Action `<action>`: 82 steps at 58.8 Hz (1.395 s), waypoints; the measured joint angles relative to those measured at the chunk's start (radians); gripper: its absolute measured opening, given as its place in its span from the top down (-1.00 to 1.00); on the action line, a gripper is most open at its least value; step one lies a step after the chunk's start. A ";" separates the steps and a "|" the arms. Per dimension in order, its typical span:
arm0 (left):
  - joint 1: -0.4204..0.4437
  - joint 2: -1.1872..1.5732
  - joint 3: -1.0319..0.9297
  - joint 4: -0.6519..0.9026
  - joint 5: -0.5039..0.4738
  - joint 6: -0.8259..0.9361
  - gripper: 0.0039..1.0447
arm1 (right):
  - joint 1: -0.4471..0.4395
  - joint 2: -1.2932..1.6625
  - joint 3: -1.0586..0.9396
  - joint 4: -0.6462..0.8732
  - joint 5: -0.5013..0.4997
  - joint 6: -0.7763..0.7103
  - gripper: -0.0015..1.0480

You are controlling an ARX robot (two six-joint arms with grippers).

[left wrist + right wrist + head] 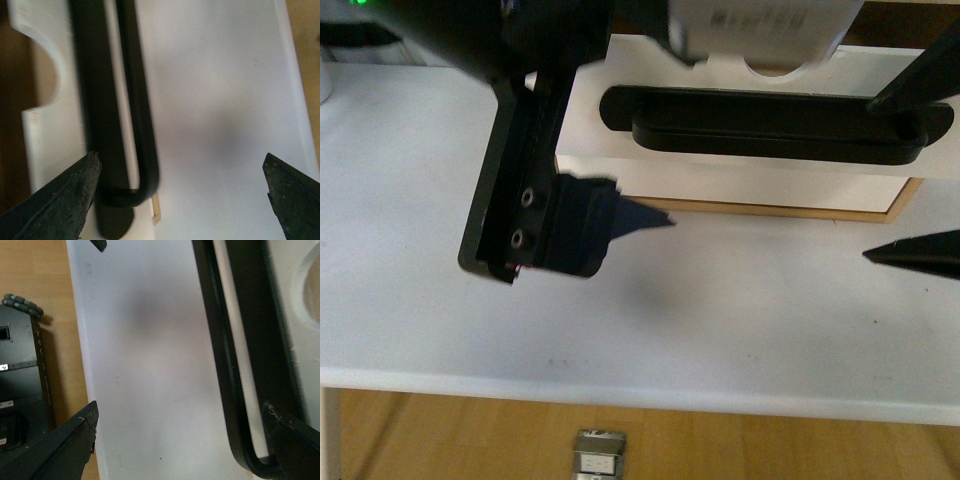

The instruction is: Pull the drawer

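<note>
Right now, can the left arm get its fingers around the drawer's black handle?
Probably yes: the left gripper is open, the end of the handle on the drawer sits between its fingers, and nothing shows in the way.

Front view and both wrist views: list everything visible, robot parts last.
drawer: one, white front with light wood sides, at the table's far side.
bar handle: one, black, across the drawer front.
half-round notch: one, in the drawer front's top edge.
boxy item: one, pale grey, above the notch.
table: one, white, in front of the drawer.
floor: light wood, below the table's near edge.
small metal object: one, grey, on the floor.
dark box: one, black, beside the table.
left end effector: one, black, open, a handle end between its fingers.
right end effector: one, black, open, one finger by the other handle end.
</note>
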 joint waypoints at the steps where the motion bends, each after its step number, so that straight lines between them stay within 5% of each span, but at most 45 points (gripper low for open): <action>1: -0.003 -0.008 -0.002 0.010 -0.003 -0.005 -0.88 | -0.001 -0.006 -0.002 0.004 -0.001 0.005 -0.83; 11: -0.042 -0.132 -0.048 0.141 -0.012 -0.116 -0.88 | -0.019 -0.122 -0.058 0.111 -0.008 0.073 -0.83; 18: -0.032 -0.249 -0.154 0.308 0.011 -0.303 -0.88 | -0.055 -0.251 -0.168 0.316 0.010 0.198 -0.83; 30: 0.045 -0.465 -0.378 0.541 -0.175 -0.504 -0.88 | -0.148 -0.498 -0.342 0.525 0.050 0.389 -0.83; 52: 0.244 -1.075 -0.683 0.381 -0.322 -0.942 -0.88 | -0.367 -1.042 -0.566 0.463 0.193 0.766 -0.83; 60: 0.259 -1.252 -0.750 0.299 -0.425 -1.057 -0.88 | -0.362 -1.178 -0.612 0.406 0.247 0.869 -0.83; 75: 0.258 -1.262 -0.758 0.296 -0.438 -1.089 -0.88 | -0.360 -1.185 -0.612 0.405 0.258 0.908 -0.82; 78: 0.224 -1.295 -0.757 0.222 -0.569 -1.160 -0.70 | -0.308 -1.191 -0.612 0.370 0.374 0.958 -0.69; 82: 0.232 -1.338 -0.782 0.187 -0.614 -1.234 -0.46 | -0.227 -1.205 -0.637 0.360 0.498 1.031 -0.42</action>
